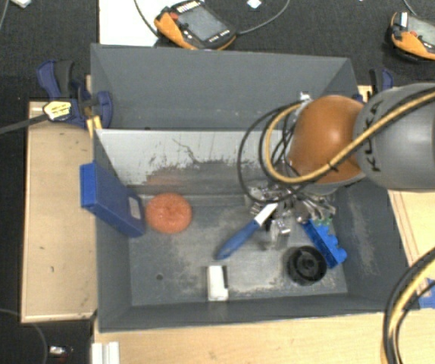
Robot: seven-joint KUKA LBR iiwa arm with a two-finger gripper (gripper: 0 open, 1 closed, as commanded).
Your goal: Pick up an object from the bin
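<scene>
My gripper [282, 222] hangs low over the right half of the bin, under the arm's orange cover. A slim blue tool with a white end [240, 240] lies slantwise on the floor, and its white end reaches up to the gripper. Whether the gripper is touching it is hidden. Just right of the gripper a blue block [325, 243] lies at an angle. In front of that block sits a black round disc [306, 265].
An orange ball [169, 212] rests at the left of the floor, next to a flat blue box [111, 200] leaning on the left wall. A small white block [217, 281] lies near the front wall. Bare floor lies between the ball and the blue tool.
</scene>
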